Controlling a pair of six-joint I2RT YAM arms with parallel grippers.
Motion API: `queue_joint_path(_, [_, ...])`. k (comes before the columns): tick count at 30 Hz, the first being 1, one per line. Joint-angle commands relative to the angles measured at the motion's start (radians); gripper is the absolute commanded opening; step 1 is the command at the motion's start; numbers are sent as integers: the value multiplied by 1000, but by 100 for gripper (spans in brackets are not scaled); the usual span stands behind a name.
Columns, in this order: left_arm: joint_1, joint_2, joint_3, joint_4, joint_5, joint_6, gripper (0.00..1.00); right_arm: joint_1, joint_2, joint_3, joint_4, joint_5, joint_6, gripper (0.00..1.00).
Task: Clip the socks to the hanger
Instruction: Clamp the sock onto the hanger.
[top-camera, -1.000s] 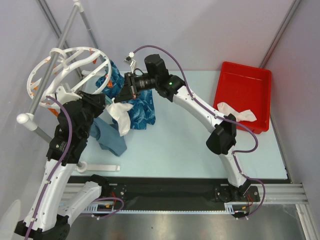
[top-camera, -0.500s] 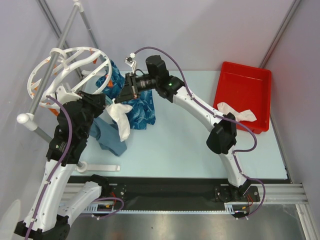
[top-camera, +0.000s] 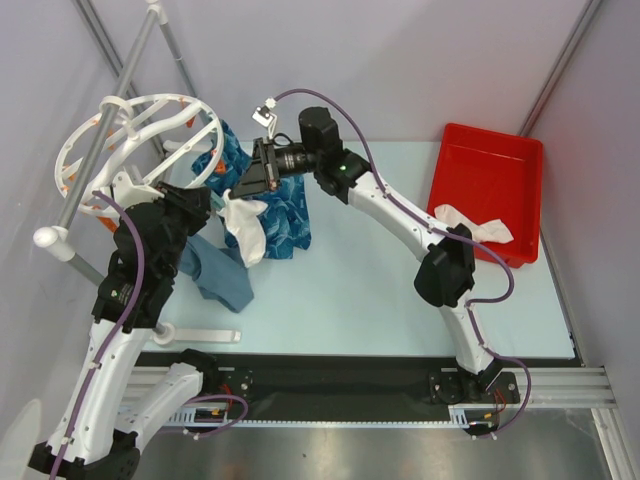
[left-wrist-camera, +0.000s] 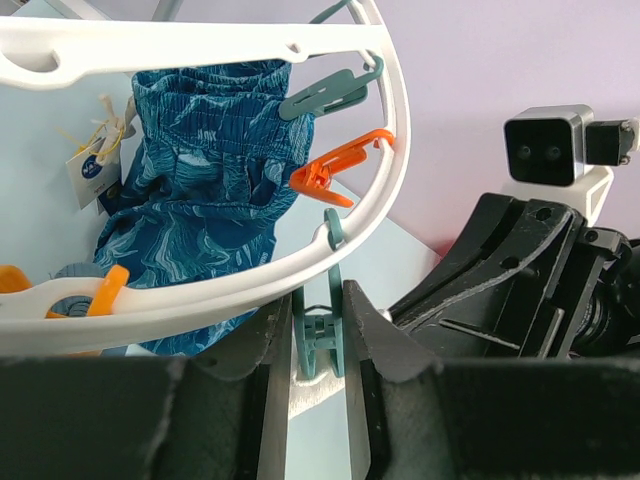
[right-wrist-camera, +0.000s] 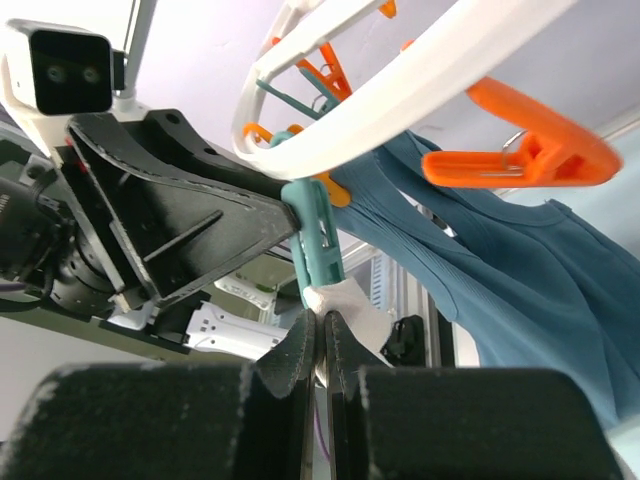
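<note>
The white round hanger (top-camera: 150, 105) with orange clips hangs at the far left; its rim crosses the left wrist view (left-wrist-camera: 380, 170) and the right wrist view (right-wrist-camera: 400, 90). My left gripper (top-camera: 203, 207) is shut on a teal clip (left-wrist-camera: 322, 335) under the rim, its fingers pressing both sides. My right gripper (top-camera: 243, 190) is shut on a white sock (top-camera: 245, 228) and holds its top edge (right-wrist-camera: 355, 305) at the clip's lower tips (right-wrist-camera: 318, 250). A second white sock (top-camera: 470, 222) lies in the red bin.
A blue patterned cloth (top-camera: 290, 215) and a grey-blue garment (top-camera: 215, 275) hang from the hanger beside the clip. Grey rack poles (top-camera: 126, 80) stand at the far left. The red bin (top-camera: 490, 165) sits at the right of the table.
My right gripper has moved a little up and right with the sock, bringing its top edge to the teal clip. The left arm has stayed put.
</note>
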Motion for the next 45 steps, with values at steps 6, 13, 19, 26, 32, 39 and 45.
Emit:
queue_joint_path(6, [3,-10,1,15,54,18,0,9,-53,13,39,-46,12,0])
queue_joint_path(13, [3,-13,10,18,59,18,0,27,-60,-6,-77,-18,-86,0])
queue_joint_path(19, [1,-12,12,18,64,24,0,29,-63,-9,-62,-18,-76,0])
queue_joint_path(26, [3,-10,9,23,70,21,0,49,-63,-12,-73,-21,-103,0])
queue_joint_path(32, [3,-10,13,21,74,16,0,52,-53,-4,-45,-29,-85,0])
queue_joint_path(39, [3,-18,15,17,73,16,0,29,-47,-7,-2,-12,-59,0])
queue_joint_path(45, [1,-26,13,15,71,16,0,17,-29,-3,48,-14,-13,0])
